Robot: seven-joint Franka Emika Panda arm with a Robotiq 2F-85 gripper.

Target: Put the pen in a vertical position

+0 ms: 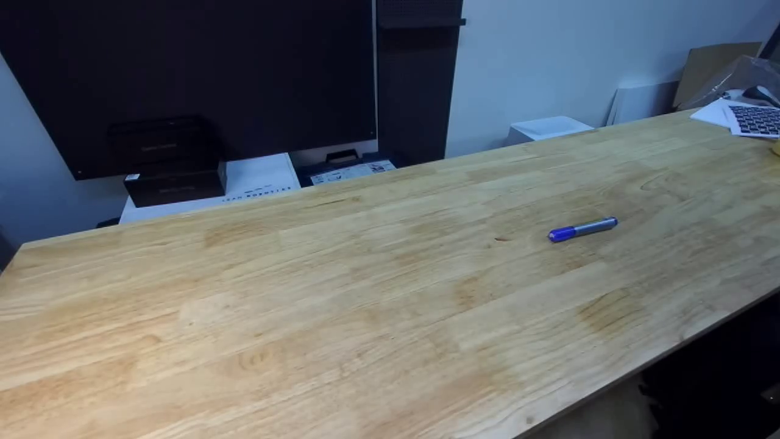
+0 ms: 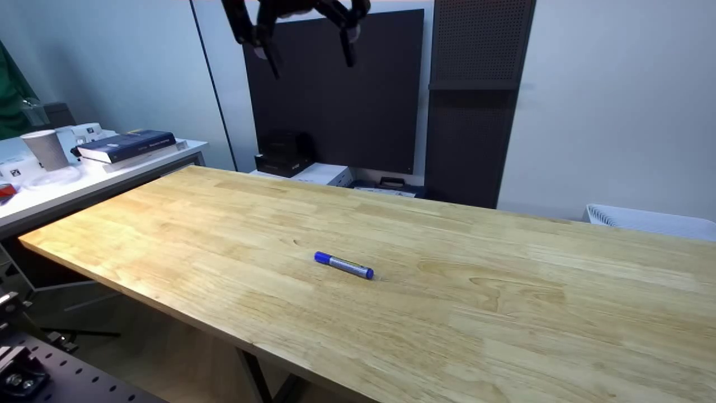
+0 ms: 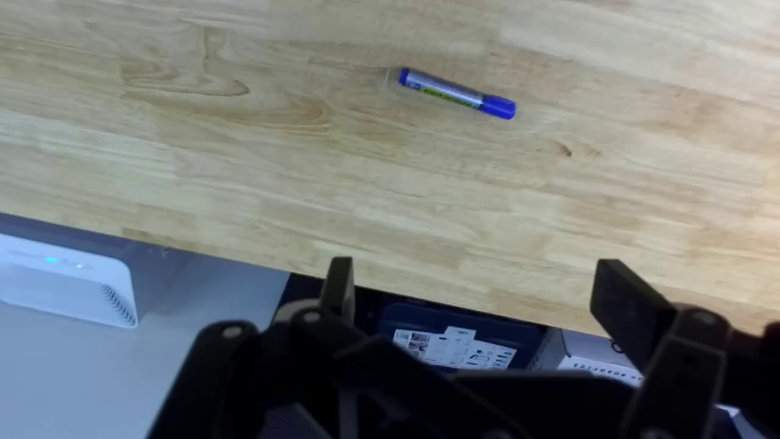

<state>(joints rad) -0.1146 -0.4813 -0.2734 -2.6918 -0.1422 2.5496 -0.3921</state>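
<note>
The pen, a slim marker with a blue cap, a silver-grey body and a blue end, lies flat on the wooden table in both exterior views. It also shows in the wrist view, above the fingers in the picture. My gripper hangs high above the table in an exterior view. In the wrist view the gripper has its two dark fingers wide apart with nothing between them. The pen is well away from the fingers.
The wooden table has a long back edge; boxes and a dark case stand beyond it. Papers with a keyboard-like print lie at its far end. A white side table holds books and a cup.
</note>
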